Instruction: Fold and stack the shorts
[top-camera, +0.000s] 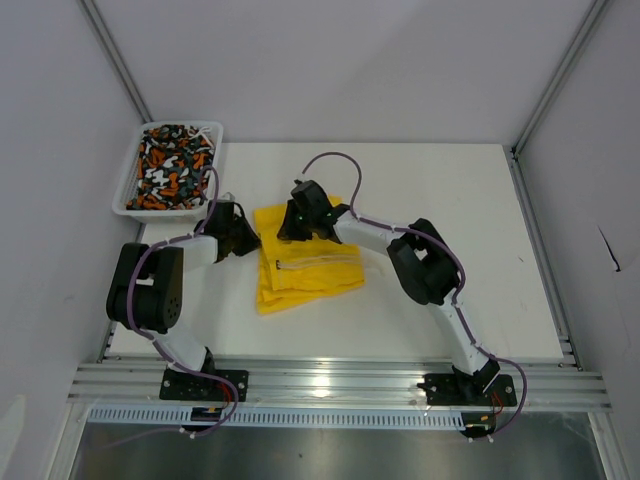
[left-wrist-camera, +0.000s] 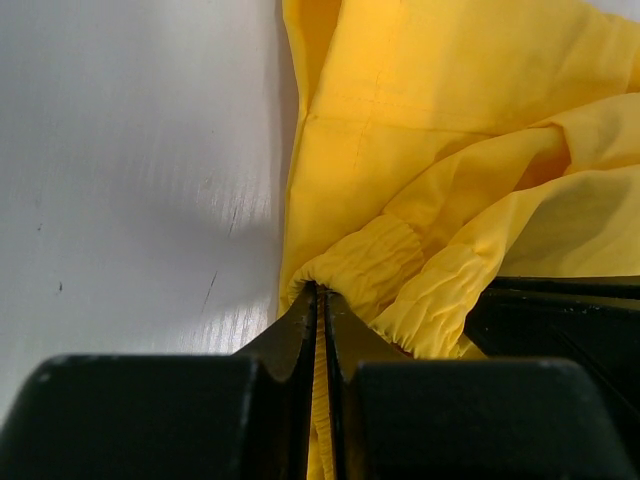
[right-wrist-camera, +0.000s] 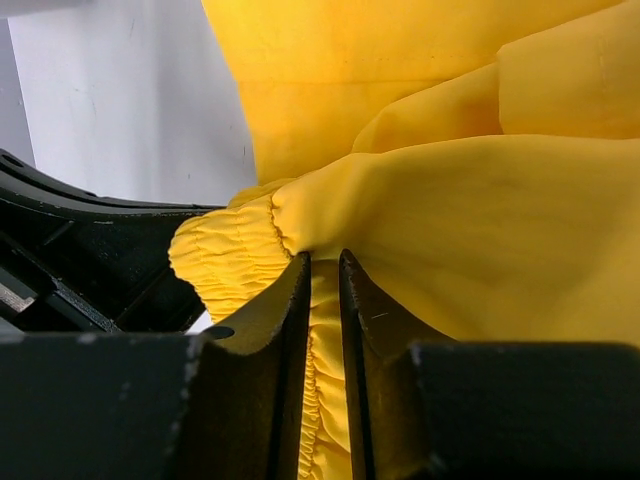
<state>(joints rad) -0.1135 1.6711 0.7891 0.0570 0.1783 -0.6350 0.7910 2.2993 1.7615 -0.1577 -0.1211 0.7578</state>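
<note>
I am clamping my left jaws on the gathered waistband of the yellow shorts (top-camera: 305, 265) at their 10 o'clock corner, my right jaws slightly open at their left part. They are lying mid-table (top-camera: 450, 210); the patterned shorts (top-camera: 175, 165) are sitting in the basket (top-camera: 128, 206) at the table's 10 o'clock corner.

No readable text
No lettering, label, brand, number or sign can be made out in any view.
</note>
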